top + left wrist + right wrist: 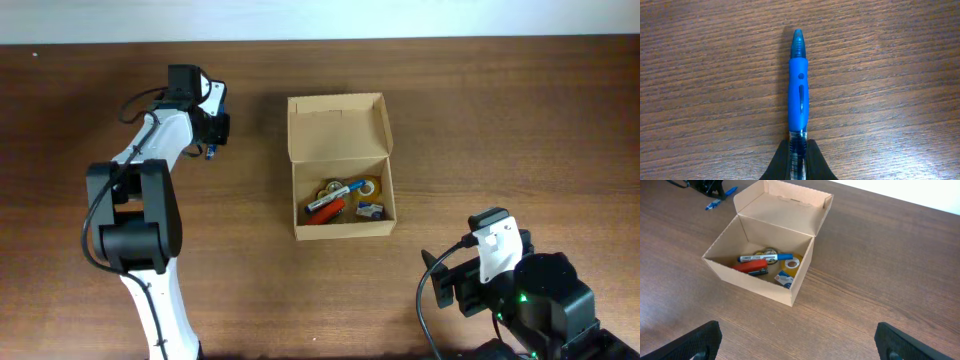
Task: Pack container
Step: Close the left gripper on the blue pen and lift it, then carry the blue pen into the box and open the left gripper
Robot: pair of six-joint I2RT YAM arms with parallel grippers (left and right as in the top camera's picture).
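Note:
The container (340, 130) is an open brown cardboard box in the middle of the table, its flap lid standing up at the back. It holds a blue marker (765, 258), a red stapler (751, 268), a tape roll (791, 263) and small items. It also shows in the right wrist view (760, 287). My left gripper (799, 155) is shut on a blue pen (799, 92), which lies along the wood left of the box; the pen tip shows overhead (209, 153). My right gripper (797, 340) is open and empty, near the front right of the table.
The table top is dark wood (500, 120). The left arm (140, 200) stretches from the front left toward the back. The right arm's base (520, 290) sits at the front right corner.

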